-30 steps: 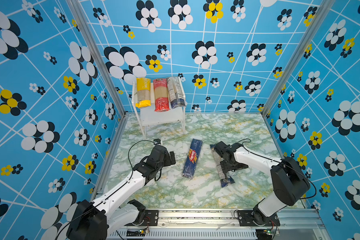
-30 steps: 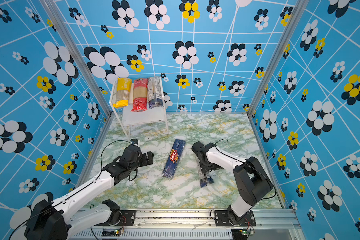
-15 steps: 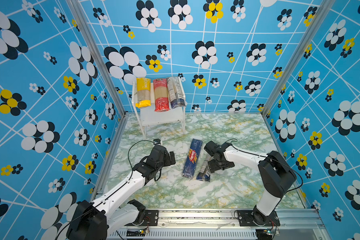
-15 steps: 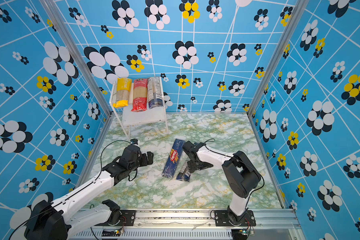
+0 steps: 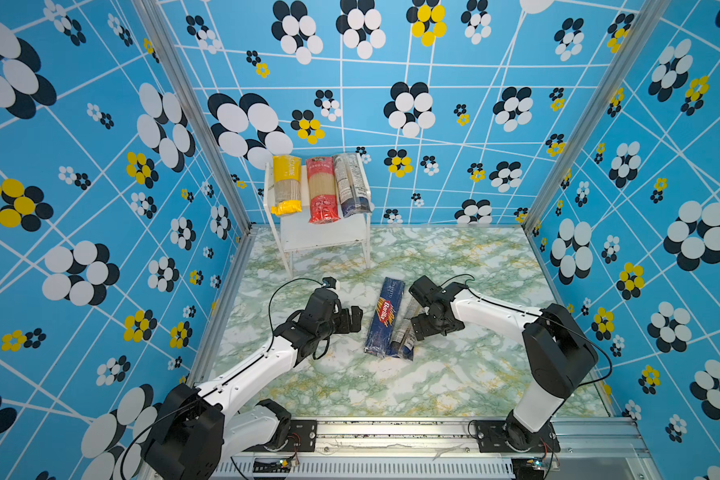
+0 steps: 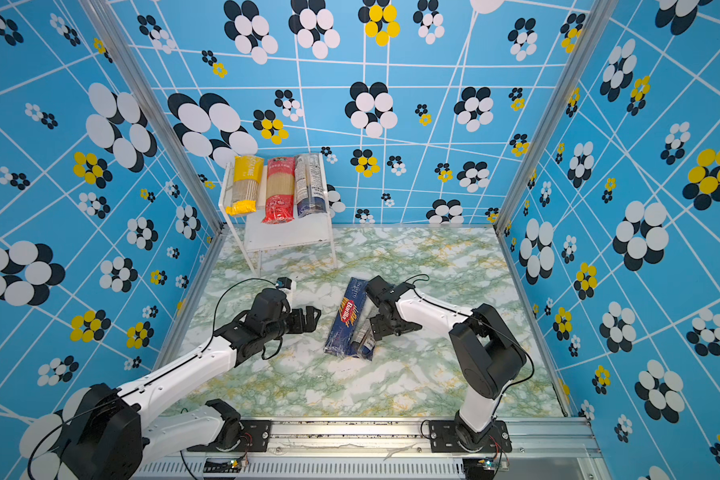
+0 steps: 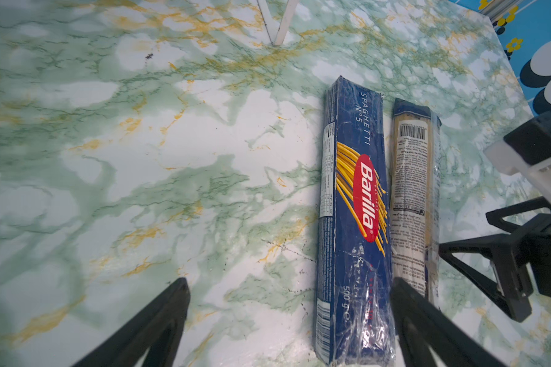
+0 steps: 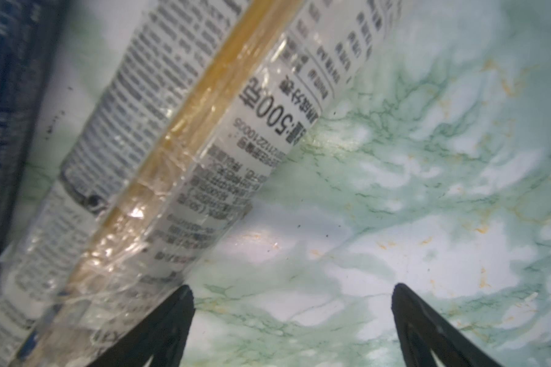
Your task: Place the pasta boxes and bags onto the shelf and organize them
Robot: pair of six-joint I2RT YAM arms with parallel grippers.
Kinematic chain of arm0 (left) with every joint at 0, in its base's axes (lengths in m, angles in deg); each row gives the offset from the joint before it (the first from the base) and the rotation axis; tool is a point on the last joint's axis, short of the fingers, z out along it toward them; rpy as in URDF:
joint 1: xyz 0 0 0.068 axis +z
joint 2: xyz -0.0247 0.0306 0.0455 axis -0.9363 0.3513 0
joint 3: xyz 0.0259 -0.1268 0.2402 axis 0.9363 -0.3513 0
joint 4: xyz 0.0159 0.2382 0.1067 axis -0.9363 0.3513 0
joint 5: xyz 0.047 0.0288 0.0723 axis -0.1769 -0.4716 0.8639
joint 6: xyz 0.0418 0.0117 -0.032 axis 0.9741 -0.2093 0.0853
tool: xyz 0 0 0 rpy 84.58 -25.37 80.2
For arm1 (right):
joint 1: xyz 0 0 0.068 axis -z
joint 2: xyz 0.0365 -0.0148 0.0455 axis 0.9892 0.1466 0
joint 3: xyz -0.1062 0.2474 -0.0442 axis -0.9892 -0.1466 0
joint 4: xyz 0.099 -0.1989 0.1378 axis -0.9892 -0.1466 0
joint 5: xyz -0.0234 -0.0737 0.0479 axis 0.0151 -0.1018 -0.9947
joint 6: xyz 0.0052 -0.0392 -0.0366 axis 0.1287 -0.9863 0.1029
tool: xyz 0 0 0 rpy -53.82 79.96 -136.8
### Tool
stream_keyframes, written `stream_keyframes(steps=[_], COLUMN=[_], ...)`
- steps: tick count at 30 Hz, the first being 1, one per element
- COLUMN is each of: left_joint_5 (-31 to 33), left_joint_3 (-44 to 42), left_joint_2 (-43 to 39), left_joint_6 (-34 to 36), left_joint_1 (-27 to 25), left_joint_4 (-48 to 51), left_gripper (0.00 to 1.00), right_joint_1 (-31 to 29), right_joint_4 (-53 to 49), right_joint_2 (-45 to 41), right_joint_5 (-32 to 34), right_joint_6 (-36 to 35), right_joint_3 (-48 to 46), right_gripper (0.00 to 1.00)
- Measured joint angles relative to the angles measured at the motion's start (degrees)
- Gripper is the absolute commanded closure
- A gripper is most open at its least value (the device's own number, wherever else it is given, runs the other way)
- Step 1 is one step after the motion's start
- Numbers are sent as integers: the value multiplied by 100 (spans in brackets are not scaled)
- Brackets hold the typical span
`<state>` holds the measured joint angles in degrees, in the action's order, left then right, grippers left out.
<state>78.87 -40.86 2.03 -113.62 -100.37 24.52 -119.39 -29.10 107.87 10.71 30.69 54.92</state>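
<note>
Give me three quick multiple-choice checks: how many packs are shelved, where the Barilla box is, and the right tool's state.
1. How many packs lie on the shelf?
A. two
B. five
C. three

2. Where does the Barilla box lie?
A. on the shelf's top board
B. on the table, beside the clear bag
C. on the shelf's lower board

3. The right tool is:
A. open, nothing between its jaws
B. shut on the Barilla box
C. shut on the clear bag

Answers:
1 C: the yellow bag, red bag and text-covered bag fill the top board.
2 B: box and bag lie side by side on the table.
3 A: only bare table shows between its jaws.
</note>
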Motion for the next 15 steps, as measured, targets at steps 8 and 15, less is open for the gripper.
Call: stream_keyframes(steps=[8,15], left_joint_5=[-103,-98], left_joint_3=[2,111], left_joint_2=[330,710], left_joint_6=[50,114], left_joint_1=[-426,-852], left_joint_4=[-339,-507], left_gripper=[1,1], right_joint_1=[15,87], right_joint_4=[162,245], right_joint_2=[-304,-304], right_joint_5=[109,168], right_joint_6=[-44,-26], right_joint_3=[2,2], right_gripper=[1,1])
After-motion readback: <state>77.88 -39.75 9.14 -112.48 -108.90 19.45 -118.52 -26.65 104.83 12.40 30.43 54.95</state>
